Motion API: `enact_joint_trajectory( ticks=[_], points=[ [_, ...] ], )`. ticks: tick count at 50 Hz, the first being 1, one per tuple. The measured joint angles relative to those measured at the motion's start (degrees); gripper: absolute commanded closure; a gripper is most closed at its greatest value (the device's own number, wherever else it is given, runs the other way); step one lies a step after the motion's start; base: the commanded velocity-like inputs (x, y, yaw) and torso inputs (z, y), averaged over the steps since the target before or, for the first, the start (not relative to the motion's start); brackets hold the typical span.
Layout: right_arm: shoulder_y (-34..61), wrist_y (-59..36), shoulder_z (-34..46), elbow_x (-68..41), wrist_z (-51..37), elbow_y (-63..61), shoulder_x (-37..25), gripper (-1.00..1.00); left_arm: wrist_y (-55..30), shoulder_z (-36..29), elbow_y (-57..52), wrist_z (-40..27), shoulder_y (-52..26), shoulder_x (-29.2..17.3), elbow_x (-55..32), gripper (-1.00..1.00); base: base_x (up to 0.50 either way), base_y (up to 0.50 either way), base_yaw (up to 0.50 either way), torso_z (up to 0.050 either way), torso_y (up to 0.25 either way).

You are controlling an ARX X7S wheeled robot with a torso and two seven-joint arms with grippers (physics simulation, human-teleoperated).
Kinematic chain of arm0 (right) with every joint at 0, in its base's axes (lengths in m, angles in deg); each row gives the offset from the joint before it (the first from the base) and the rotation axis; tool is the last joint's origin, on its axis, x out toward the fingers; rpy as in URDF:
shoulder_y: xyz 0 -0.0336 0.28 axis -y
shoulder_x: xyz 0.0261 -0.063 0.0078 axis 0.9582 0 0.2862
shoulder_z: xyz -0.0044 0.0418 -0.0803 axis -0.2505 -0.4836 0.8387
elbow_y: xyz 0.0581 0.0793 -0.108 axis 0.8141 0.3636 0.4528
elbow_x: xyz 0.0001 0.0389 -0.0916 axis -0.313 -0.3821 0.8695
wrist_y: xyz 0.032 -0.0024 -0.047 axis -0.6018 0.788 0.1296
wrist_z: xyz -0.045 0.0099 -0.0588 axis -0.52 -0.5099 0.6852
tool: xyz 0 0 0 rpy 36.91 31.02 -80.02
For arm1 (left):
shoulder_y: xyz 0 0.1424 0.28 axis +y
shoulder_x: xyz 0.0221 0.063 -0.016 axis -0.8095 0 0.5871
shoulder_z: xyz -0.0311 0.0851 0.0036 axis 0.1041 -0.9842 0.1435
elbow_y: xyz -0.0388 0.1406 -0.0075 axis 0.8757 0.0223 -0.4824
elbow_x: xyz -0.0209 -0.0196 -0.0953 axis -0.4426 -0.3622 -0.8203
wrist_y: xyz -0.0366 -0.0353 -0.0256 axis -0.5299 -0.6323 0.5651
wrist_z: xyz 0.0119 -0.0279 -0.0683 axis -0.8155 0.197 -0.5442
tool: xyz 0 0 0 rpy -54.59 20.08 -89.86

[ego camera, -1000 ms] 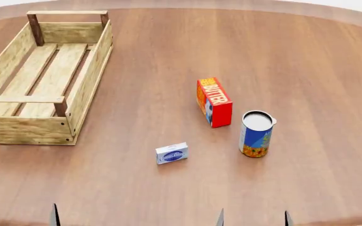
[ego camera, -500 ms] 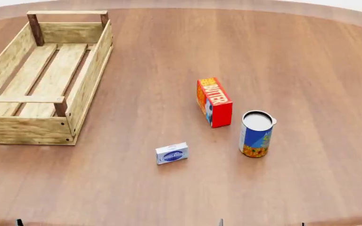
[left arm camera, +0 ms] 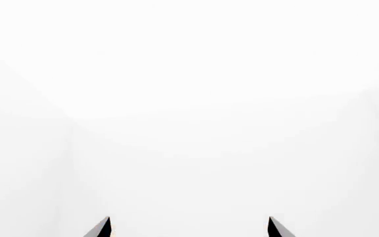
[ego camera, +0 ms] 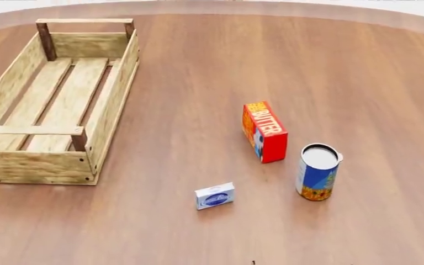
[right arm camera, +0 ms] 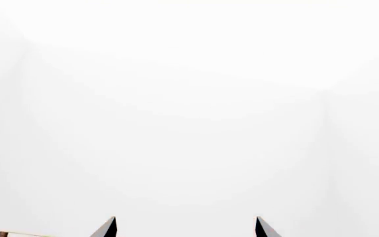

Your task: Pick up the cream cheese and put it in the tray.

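The cream cheese (ego camera: 215,196), a small flat white-grey box with a blue oval logo, lies on the wooden table near the front middle in the head view. The tray (ego camera: 107,110), a long light-wood crate with a slatted bottom, stands empty at the left. Only the right gripper's fingertips just show at the bottom edge of the head view. The left gripper (left arm camera: 189,228) shows only its two dark fingertips, set wide apart, against blank white. The right gripper (right arm camera: 185,228) shows the same, open and empty.
A red-orange butter box (ego camera: 264,132) stands right of centre. A blue-orange can (ego camera: 317,171) stands to its right, nearer the front. A sliver of light wood (right arm camera: 18,234) shows at the edge of the right wrist view.
The left gripper's fingertips at the bottom edge of the head view have dropped out of sight. The view has shifted, so all objects sit lower and slightly to the right.
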Motion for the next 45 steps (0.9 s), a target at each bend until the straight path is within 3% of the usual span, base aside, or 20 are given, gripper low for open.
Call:
enact_joint_trajectory(
  ticks=[26,45],
  points=[
    [0.3,-0.7,1.3,1.4,-1.6,-0.1,-1.0,-1.00,1.8,-0.3,-0.3,-2.7,0.3,-1.1,0.4,-1.00,0.37,0.25,0.00,0.000,0.000],
    [0.3,-1.3,1.9,3.0,-2.9,-0.4,-1.5,-1.00,3.0,-0.7,-0.4,-4.6,0.5,-2.0,1.1,-1.00,0.14,0.28,0.00,0.000,0.000]
  ],
)
